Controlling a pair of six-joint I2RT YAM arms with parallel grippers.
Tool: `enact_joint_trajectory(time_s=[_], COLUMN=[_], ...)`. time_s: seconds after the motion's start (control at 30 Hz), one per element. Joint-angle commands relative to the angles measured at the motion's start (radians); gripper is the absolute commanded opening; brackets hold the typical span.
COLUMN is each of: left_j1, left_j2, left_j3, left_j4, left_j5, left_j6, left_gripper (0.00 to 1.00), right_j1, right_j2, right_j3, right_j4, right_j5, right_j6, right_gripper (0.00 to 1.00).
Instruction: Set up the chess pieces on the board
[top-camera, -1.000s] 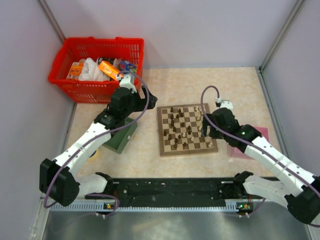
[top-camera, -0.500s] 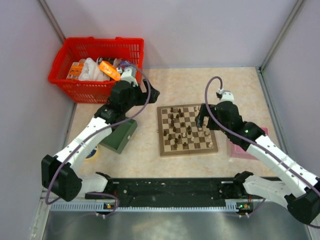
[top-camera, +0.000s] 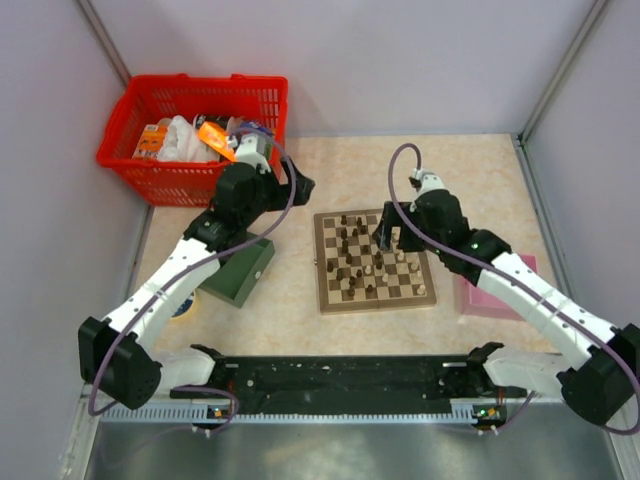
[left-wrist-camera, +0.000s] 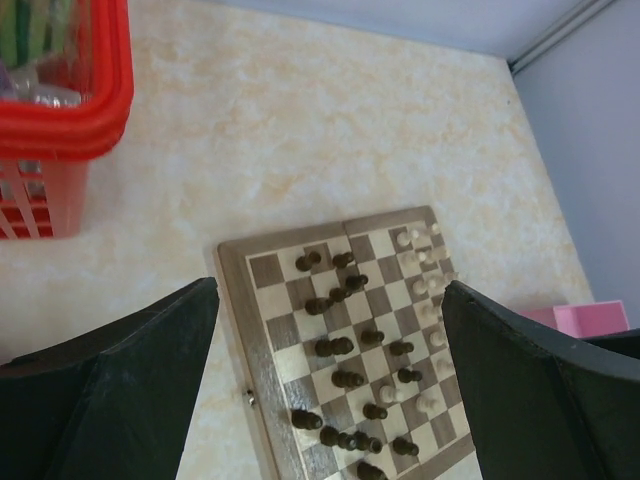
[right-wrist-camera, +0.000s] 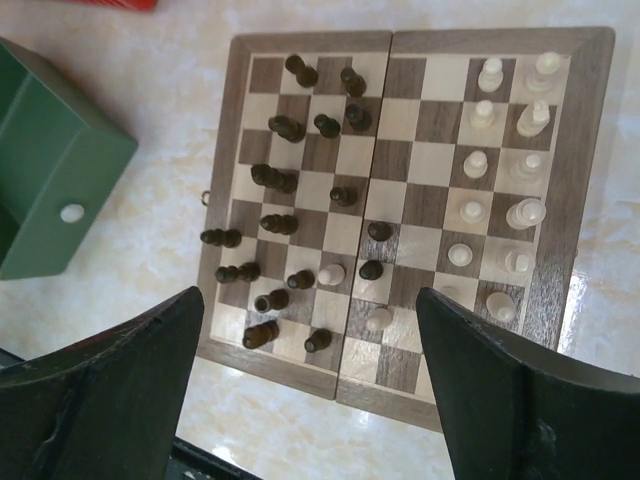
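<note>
Board (left-wrist-camera: 238, 340) plus red basket (left-wrist-camera: 95, 100) from left wrist, green tray (right-wrist-camera: 50, 170) from right

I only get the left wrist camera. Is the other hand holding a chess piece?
Observer: No. The right hand hangs open above the board, with nothing between its fingers.
Operator: Is anything on the other side of the board?
Observer: A green tray lies to its left, partly beneath the left arm.
Operator: What's the pink thing in my corner?
Observer: A pink box by the board's right edge; the right arm reaches across above it.
</note>
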Motion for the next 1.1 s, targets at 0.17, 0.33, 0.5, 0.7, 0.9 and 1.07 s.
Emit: enact_joint_trajectory(time_s=[0.17,0.33,0.5,0.7,0.9,1.07], left_j1=[0.002,0.0,0.002,0.003,0.003,0.003], left_j2=[-0.013,0.002,-0.027,-0.061,-0.067,-0.067], left_j3=[-0.044,-0.018,-0.029,-0.076,-0.079,-0.079], left_j4=[0.159,0.071,0.077,0.1,0.087,0.087], left_j5=[0.155,0.092,0.04,-0.023,-0.049,-0.072], left_j6=[-0.028,0.028,0.042,0.048,0.065,0.074], left_gripper=[0.99,0.99,0.99,0.99,0.99,0.99], right_j1=[0.038,0.057,0.092,0.155,0.163,0.161], right_j2=[0.153,0.222,0.266,0.345,0.351,0.31], right_j3=[0.054,0.08,0.112,0.152,0.151,0.131], right_j4=[-0.078,-0.118,-0.11,-0.11,-0.128,-0.179], right_j5=[0.017,0.043,0.023,0.045,0.085,0.144], right_j6=[-0.037,-0.032,-0.037,-0.015,0.028,0.054], right_gripper=[0.71,0.57,0.46,0.4,0.34,0.35])
